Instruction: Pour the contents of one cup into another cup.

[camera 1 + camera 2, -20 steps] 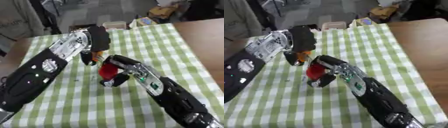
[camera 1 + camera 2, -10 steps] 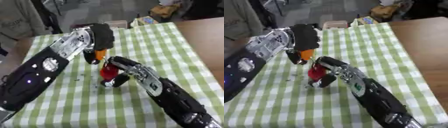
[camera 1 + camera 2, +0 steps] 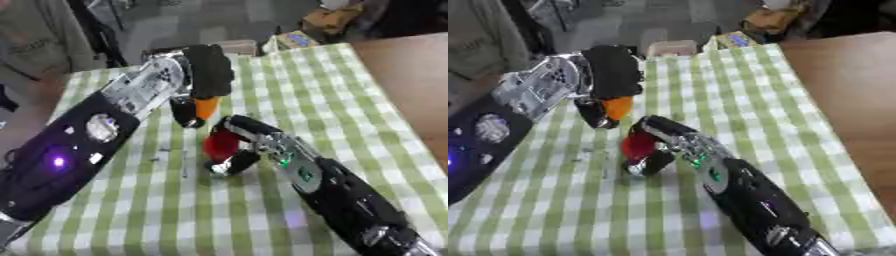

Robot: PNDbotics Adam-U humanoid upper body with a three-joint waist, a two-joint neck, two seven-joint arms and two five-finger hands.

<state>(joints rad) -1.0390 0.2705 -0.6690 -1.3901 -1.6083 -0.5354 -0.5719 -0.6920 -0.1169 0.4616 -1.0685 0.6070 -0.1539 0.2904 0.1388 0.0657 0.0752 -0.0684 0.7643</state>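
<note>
Left hand (image 3: 208,75): fingers curled round the orange cup (image 3: 205,107) — held off the cloth, at 11 o'clock from the red cup.
Right hand (image 3: 238,145): fingers wrapped round the red cup (image 3: 220,142) — near the middle of the green-checked tablecloth (image 3: 289,80).
Cups: just beside each other.

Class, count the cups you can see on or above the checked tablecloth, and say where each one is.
2. The orange cup is held in the left hand, above the cloth. The red cup is just below it, in the right hand. Others may be hidden.
</note>
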